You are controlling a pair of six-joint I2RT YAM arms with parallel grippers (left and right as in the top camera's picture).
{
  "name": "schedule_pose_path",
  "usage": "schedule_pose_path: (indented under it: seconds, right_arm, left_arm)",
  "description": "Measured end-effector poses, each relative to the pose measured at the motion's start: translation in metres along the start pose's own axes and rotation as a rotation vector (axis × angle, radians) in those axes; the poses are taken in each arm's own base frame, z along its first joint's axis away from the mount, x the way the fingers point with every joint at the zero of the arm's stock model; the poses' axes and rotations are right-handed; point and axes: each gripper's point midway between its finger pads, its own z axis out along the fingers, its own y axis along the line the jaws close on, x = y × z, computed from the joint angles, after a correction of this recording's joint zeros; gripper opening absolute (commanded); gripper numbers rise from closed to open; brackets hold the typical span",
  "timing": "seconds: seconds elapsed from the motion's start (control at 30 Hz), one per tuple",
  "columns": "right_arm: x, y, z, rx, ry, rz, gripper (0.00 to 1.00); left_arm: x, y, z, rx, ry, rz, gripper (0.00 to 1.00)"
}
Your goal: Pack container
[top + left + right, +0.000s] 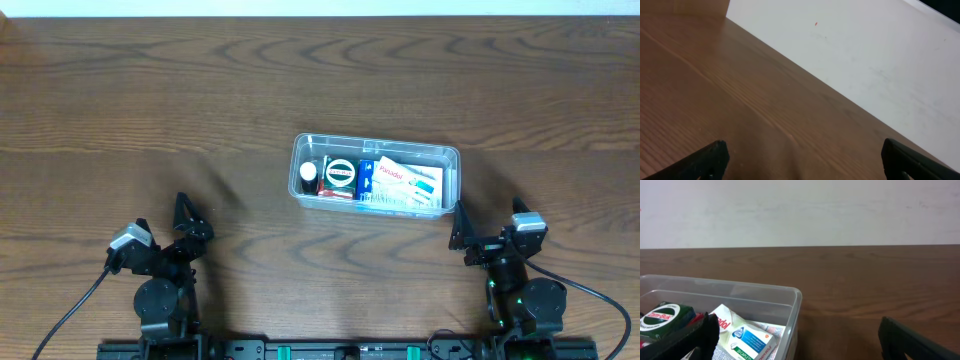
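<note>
Left hand [802,150] and right hand [796,327] gape wide, empty — container [410,152] near the right one.

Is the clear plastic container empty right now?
No, the container already holds several small items, including a white Panadol box and a green box with a round label.

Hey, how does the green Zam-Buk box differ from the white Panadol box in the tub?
Colour: the Zam-Buk box is green with a round white label; the Panadol box is white with red lettering. Size: the Panadol box looks larger than the Zam-Buk box. Pose: the Zam-Buk box sits square to the walls; the Panadol box lies askew. Both lie inside the clear container.
</note>
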Motion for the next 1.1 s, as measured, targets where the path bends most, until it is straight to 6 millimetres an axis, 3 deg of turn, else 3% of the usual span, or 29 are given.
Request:
schedule_pose_path:
  seconds: [0.3, 0.73, 1.1]
  right_arm:
    - [0.0000, 0.0000, 0.0000, 0.000, 0.000, 0.005, 0.99]
    - [0.0000, 0.0000, 0.0000, 0.000, 0.000, 0.005, 0.99]
    - [0.0000, 0.0000, 0.0000, 0.000, 0.000, 0.005, 0.99]
  left_arm:
    - [0.0000, 0.0000, 0.0000, 0.000, 0.000, 0.036, 0.98]
    - [0.0021, -0.0030, 0.0000, 0.019, 0.009, 0.280, 0.98]
    - [0.0046, -0.0038, 0.0004, 0.027, 0.020, 0.316, 0.98]
